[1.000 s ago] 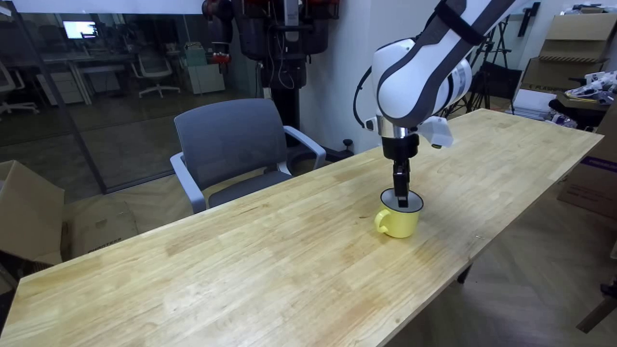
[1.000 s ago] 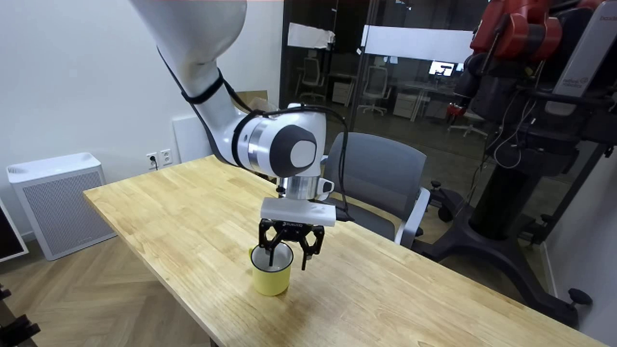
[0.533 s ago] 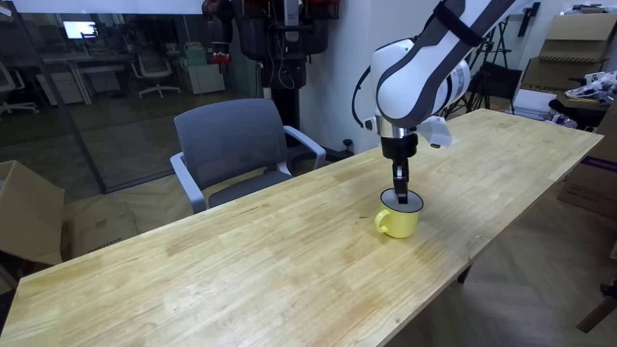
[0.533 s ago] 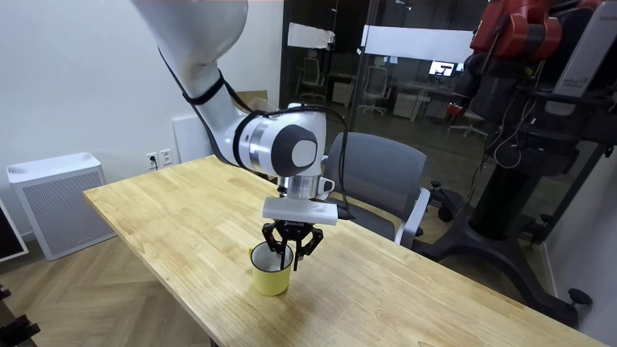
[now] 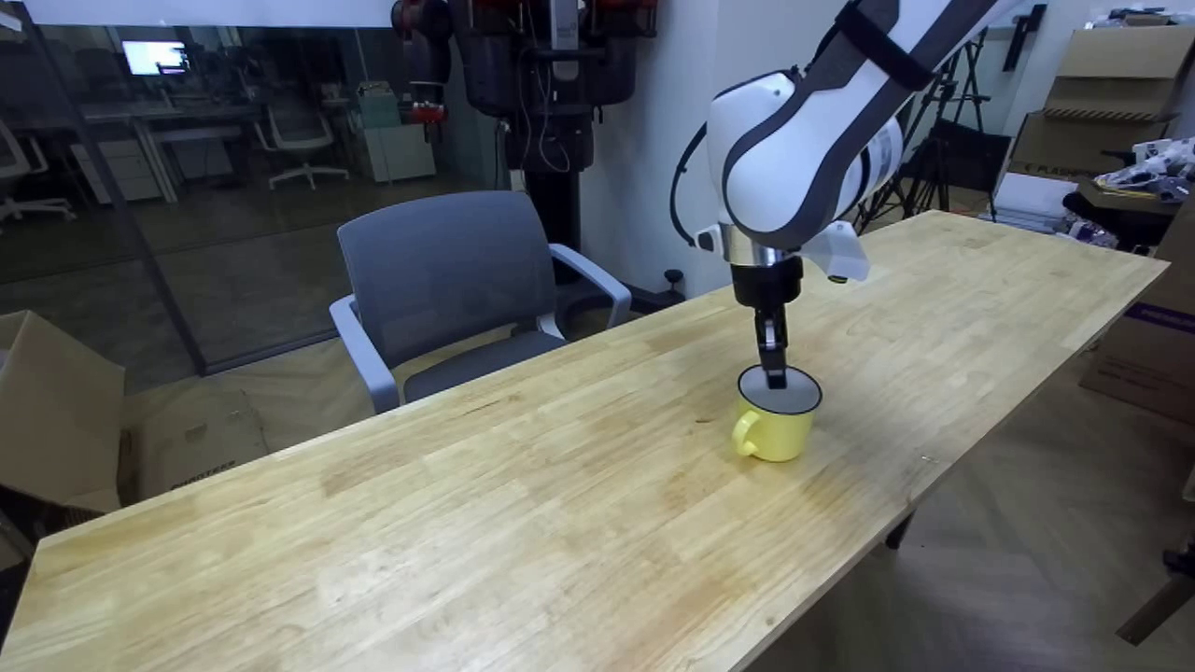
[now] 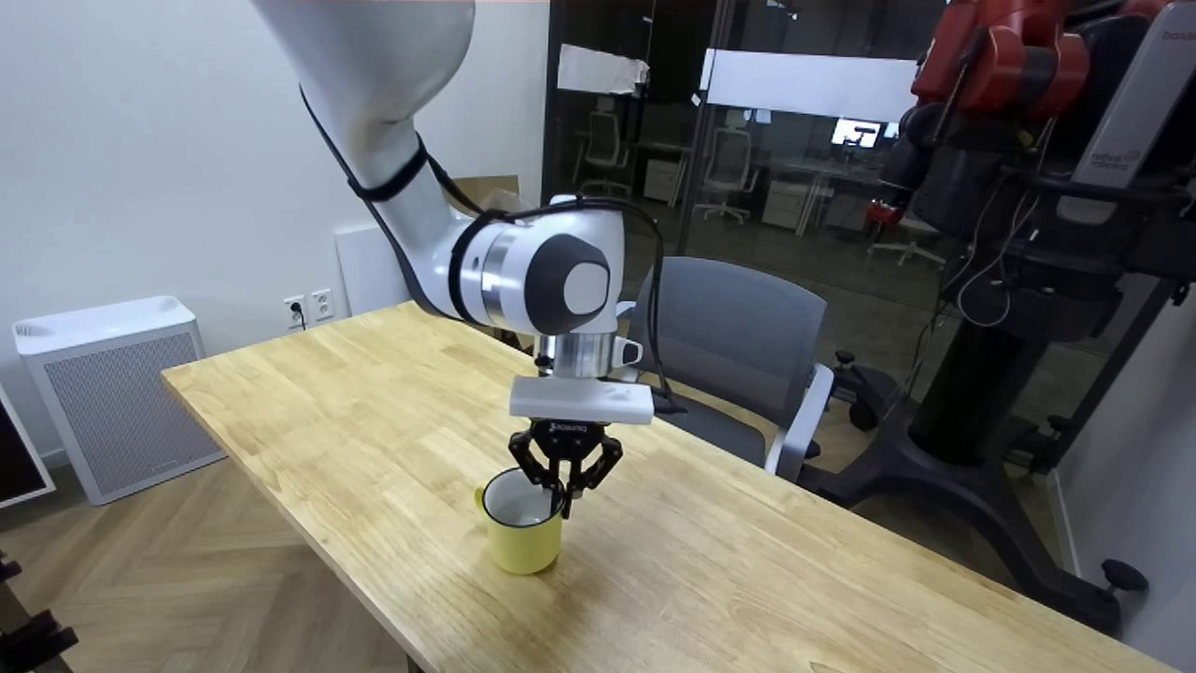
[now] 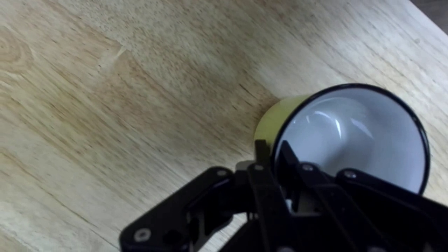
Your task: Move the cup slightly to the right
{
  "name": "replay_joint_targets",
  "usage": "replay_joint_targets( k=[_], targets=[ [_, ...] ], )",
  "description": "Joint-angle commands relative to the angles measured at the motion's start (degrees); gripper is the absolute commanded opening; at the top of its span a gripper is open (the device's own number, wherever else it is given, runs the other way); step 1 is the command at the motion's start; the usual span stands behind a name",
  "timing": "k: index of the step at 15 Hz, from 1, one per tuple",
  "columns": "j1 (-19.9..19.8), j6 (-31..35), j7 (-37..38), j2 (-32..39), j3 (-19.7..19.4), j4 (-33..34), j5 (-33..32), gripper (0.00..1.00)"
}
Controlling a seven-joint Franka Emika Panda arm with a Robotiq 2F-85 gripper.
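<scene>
Yellow enamel-look mug [image 5: 782, 431], white inside, dark at the rim [image 7: 350, 86], is standing roughly upright, on or just above the wooden tabletop [image 5: 523, 504]; base contact is not showing clearly enough to settle which.

Hand: gripper [image 7: 274, 150] is pointing downward and clamping one side of the mug's wall. In the wrist view the outer finger [image 7: 261, 154] is lying against the yellow outside, the inner finger [image 7: 288, 157] is reaching over into the white bowl, and the rim is running between them with no gap I am able to make out.

Why so (judgement): a thin wall is offering an easier pinch than the full width of the body. Handle [image 5: 739, 435] is projecting on the side away from the fingers, so it is leaving them room.

Mug relative to hand: most of the body is lying off to the inner finger's side, not centred under the gripper. Off-centre weight is probably inviting some tilt or twist about the pinch, so a low, short, slow shift is seeming best. Task status: grasp is looking made; how much of the rightward shift is remaining, I am leaving unjudged.
</scene>
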Motion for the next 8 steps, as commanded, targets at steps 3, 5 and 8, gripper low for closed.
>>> replay_joint_targets(
  k=[3,5,8],
  targets=[
    [-1.4,-2.0,1.0,0.1,0.6,2.4,1.8,0.03],
    [-3.1,-2.7,0.7,-0.2,0.9,3.1,4.4,0.03],
    [-6.3,-4.0,-0.1,-0.3,1.4,4.6,9.4,0.03]
  ],
)
